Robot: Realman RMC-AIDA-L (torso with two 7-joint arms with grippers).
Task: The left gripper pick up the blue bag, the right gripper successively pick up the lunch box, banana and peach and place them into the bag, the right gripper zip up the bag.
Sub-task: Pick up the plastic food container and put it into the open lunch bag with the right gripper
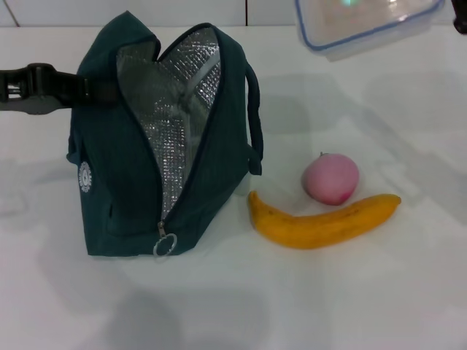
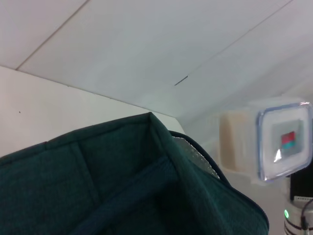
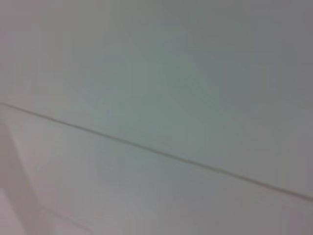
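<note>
lunch box (image 1: 365, 25) aloft beyond open blue bag (image 1: 168, 146)

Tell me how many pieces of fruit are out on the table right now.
2: the peach lies right of the blue bag, and the banana lies just in front of it. The bag's interior is only partly visible.

L gripper (image 1: 86, 89) comes in level from the table's left edge, black arm approx. horizontal, over the far-left part of the table. One finger (image 1: 102, 90) lies flat on the outer wall of the bag (image 1: 120, 197) near its top, clamped on the fabric; the other is hidden.

R gripper (image 1: 460, 18) is up over the table's far right corner, only a dark sliver in head view. It holds the box (image 1: 365, 25) in the air. L wrist cam shows its black body under the box, w/ a green light on the wrist below.
</note>
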